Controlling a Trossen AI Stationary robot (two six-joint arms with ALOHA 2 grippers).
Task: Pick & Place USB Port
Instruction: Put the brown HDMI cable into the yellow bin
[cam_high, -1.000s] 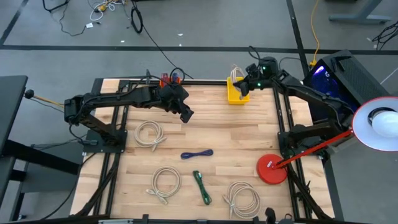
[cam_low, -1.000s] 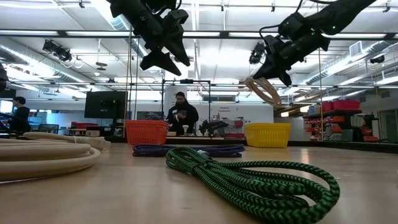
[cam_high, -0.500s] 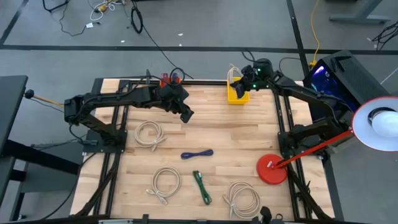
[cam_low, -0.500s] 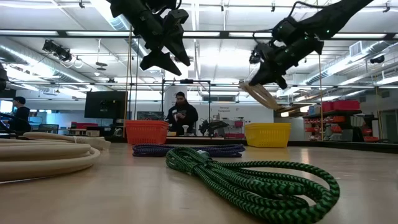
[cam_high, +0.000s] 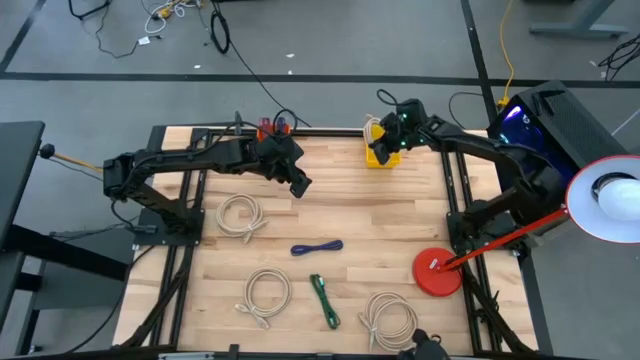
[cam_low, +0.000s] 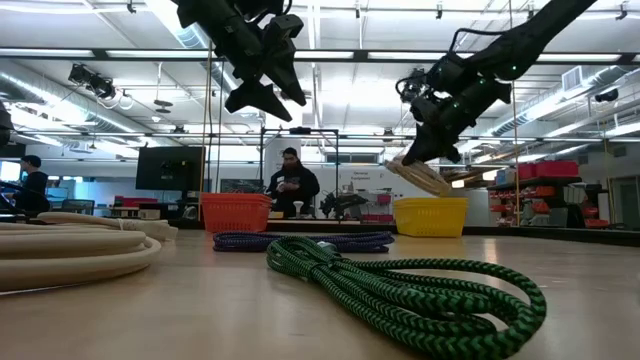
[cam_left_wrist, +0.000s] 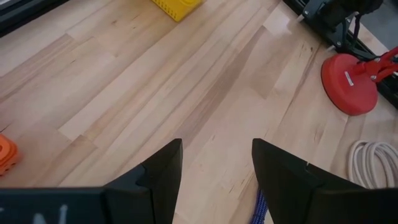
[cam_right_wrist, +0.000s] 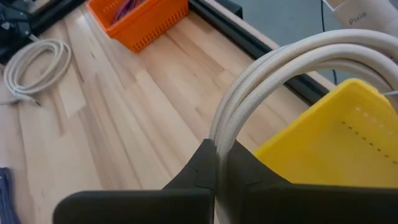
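High view: bench (cam_high: 400, 215) seen straight down from above.
Low view: level across bench; yellow basket (cam_low: 430, 216) shared.
Wrist views: bench seen close.

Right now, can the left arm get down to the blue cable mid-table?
Probably yes. The left gripper hovers open and empty above bare wood, and the blue cable lies uncovered a little nearer the front. The right gripper is off at the yellow bin, holding a beige cable.
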